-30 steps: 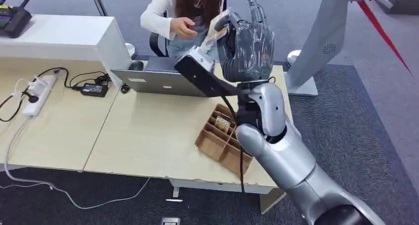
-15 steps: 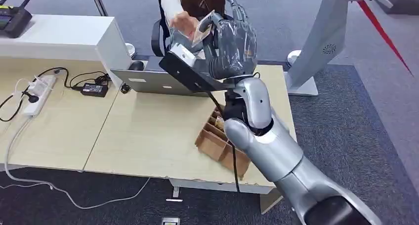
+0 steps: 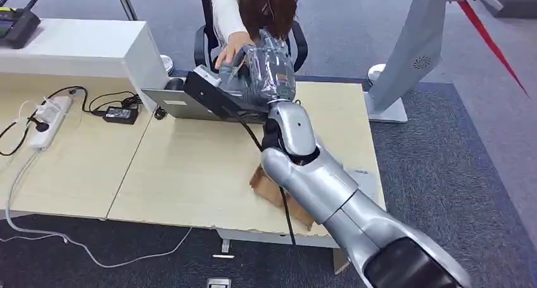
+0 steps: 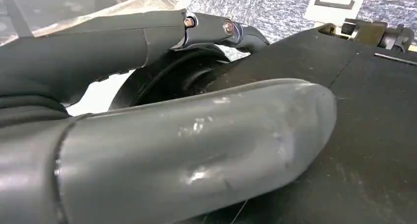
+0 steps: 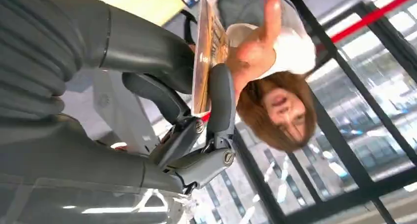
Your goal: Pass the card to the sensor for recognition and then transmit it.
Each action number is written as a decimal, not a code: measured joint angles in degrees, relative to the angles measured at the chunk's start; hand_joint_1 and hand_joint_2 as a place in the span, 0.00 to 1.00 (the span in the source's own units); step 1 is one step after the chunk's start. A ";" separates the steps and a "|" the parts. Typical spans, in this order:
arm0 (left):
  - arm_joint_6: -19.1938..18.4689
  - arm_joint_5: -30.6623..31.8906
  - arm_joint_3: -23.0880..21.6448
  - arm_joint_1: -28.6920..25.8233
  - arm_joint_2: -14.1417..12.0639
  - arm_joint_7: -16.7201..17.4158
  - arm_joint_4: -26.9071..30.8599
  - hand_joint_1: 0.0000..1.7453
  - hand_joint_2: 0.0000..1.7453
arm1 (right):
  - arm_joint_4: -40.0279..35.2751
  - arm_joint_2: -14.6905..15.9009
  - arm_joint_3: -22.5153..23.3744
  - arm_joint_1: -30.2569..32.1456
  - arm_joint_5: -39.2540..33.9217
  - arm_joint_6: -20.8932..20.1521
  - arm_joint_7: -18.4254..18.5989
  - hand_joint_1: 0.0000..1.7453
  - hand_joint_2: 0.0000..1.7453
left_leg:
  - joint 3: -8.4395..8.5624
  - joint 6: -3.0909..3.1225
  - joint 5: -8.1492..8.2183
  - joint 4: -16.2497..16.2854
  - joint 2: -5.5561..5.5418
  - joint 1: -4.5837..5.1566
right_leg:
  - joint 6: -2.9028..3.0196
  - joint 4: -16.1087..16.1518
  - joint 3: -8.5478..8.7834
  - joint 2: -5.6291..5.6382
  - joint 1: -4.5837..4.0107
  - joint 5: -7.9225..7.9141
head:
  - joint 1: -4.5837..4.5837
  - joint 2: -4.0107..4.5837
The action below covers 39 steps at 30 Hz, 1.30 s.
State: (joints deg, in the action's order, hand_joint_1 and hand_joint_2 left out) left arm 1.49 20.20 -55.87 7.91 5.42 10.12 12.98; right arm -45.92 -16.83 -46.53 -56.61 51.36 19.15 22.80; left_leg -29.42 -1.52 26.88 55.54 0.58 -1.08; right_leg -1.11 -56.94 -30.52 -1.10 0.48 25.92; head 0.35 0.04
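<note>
Upper centre of the head view: the right hand (image 3: 269, 63) pinches the card (image 5: 204, 51) between thumb and fingers, with a person's hand (image 3: 229, 47) touching it. Below, the brown divided box (image 3: 269, 188) sits mostly hidden behind the forearm. The left hand (image 4: 162, 150) hangs, its grasp unclear. A second ago the card was higher and further right.

Saw card (image 5: 204, 56) edge-on in right wrist view, print unreadable. In head view right hand (image 3: 266, 69) hid it. Right arm covered most of cardboard tray (image 3: 269, 185) on table (image 3: 183, 168). Person's hand (image 3: 229, 47) partly behind fingers (image 3: 273, 42).
</note>
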 joint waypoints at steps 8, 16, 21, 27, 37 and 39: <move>-0.04 0.11 -0.31 0.01 0.02 0.00 0.00 0.00 0.00 | 3.36 -1.03 -0.44 0.34 -1.09 0.20 0.96 1.00 1.00 | -0.03 0.00 0.00 0.01 0.00 0.00 | 0.00 0.00 -0.01 -0.01 0.00 0.00 | 0.00 0.00; -0.04 0.26 -0.33 0.02 0.02 0.00 0.00 0.00 0.00 | 4.87 -1.51 -0.74 0.34 -1.33 0.92 0.50 0.92 1.00 | -0.08 0.00 0.02 0.01 0.00 0.01 | -0.04 0.00 -0.05 -0.01 0.00 0.04 | 0.00 0.00; -0.04 0.72 -0.35 0.02 0.02 0.11 0.00 0.00 0.00 | 5.64 -1.99 -0.89 0.32 -2.58 2.53 -0.81 0.00 1.00 | -0.07 0.00 0.02 0.01 0.00 0.01 | -0.04 0.00 -0.05 0.00 0.01 0.04 | 0.00 0.00; 0.02 1.42 -0.35 0.03 0.11 0.65 0.00 0.00 0.00 | 6.14 -2.77 -1.25 -0.28 -7.16 4.74 -4.39 0.00 1.00 | -0.06 0.00 0.01 0.01 0.01 0.00 | -0.03 0.00 -0.04 -0.01 0.00 0.03 | 0.00 0.00; 0.35 1.97 -0.35 -0.01 0.15 0.87 0.00 0.00 0.00 | 6.77 -3.41 -1.81 -0.37 -10.64 9.79 -8.07 0.00 1.00 | -0.05 0.00 0.00 0.01 0.00 0.00 | -0.01 0.00 -0.04 0.00 0.00 0.01 | 0.00 0.00; 0.44 2.10 -0.35 -0.02 0.17 0.94 0.00 0.00 0.00 | 6.77 -3.52 -1.86 -0.37 -10.78 10.30 -8.51 0.00 1.00 | -0.05 0.00 0.00 0.01 0.00 0.00 | -0.01 0.00 -0.05 0.00 0.00 0.01 | 0.00 0.00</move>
State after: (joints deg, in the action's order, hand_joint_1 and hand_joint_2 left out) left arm 1.92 22.29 -56.22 7.89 5.60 11.06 12.98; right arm -39.15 -20.35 -48.39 -56.98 40.59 29.44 14.29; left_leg -29.47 -1.52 26.88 55.55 0.58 -1.08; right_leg -1.12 -56.94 -30.57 -1.09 0.48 25.93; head 0.35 0.04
